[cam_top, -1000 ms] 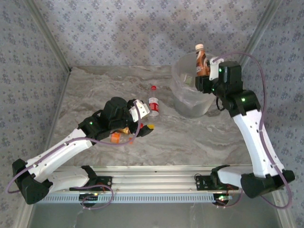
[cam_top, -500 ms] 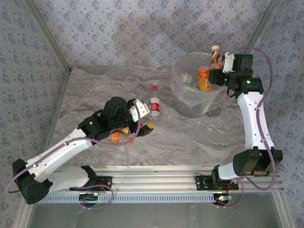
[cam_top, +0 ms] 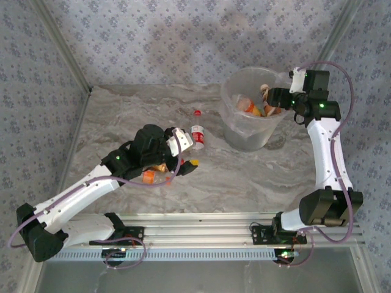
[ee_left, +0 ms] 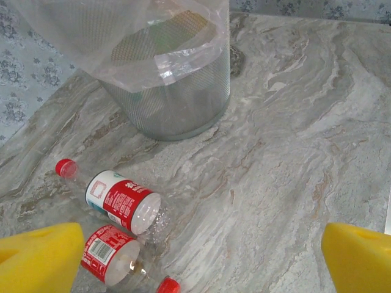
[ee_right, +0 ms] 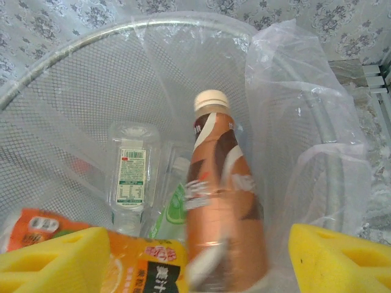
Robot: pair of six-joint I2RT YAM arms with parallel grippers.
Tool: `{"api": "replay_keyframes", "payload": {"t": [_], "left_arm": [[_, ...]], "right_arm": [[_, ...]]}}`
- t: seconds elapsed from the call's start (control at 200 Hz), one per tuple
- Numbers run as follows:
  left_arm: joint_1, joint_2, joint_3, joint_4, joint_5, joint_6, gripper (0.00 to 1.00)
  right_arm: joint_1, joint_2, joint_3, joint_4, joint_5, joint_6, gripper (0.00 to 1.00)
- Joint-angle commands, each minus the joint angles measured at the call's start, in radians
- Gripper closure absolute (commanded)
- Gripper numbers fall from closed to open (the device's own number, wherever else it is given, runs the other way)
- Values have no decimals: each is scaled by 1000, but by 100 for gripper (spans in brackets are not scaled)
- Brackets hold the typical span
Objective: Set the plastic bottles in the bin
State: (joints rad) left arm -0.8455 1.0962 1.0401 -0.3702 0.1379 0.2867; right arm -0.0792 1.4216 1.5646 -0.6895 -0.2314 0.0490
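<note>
Top: right hand (cam_top: 276, 101) at bin (cam_top: 235, 131) rim; left hand (cam_top: 186, 151) high near red-labelled bottle (cam_top: 197, 135) on tabletop (cam_top: 244, 177).
Left wrist: left hand spread wide; second bottle (ee_left: 110, 253) lies beside the first, near bin.
Right wrist: right hand spread, brown bottle (ee_right: 223, 207) free between pads (ee_right: 55, 259), inside bin.

White-shelled left arm (cam_top: 78, 195) & right arm (cam_top: 330, 159), blk joints (cam_top: 149, 145) w/ green LEDs (cam_top: 319, 104), thin purple cables (cam_top: 333, 62) looping alongside, blk bases (cam_top: 36, 237); yellow foam finger pads (ee_left: 38, 255) at the tips.
</note>
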Motion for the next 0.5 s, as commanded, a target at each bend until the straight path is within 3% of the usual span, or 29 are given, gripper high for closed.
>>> {"api": "replay_keyframes", "payload": {"t": [0.0, 0.29, 0.495], "left_arm": [[-4, -1, 17, 19, 13, -13, 0], [-4, -4, 17, 20, 14, -17, 0], [-4, -1, 21, 24, 9, -29, 0]], "right_arm": [[-5, -18, 6, 19, -19, 20, 20], [10, -103, -14, 30, -77, 60, 23], [81, -249, -142, 82, -168, 130, 24]]}}
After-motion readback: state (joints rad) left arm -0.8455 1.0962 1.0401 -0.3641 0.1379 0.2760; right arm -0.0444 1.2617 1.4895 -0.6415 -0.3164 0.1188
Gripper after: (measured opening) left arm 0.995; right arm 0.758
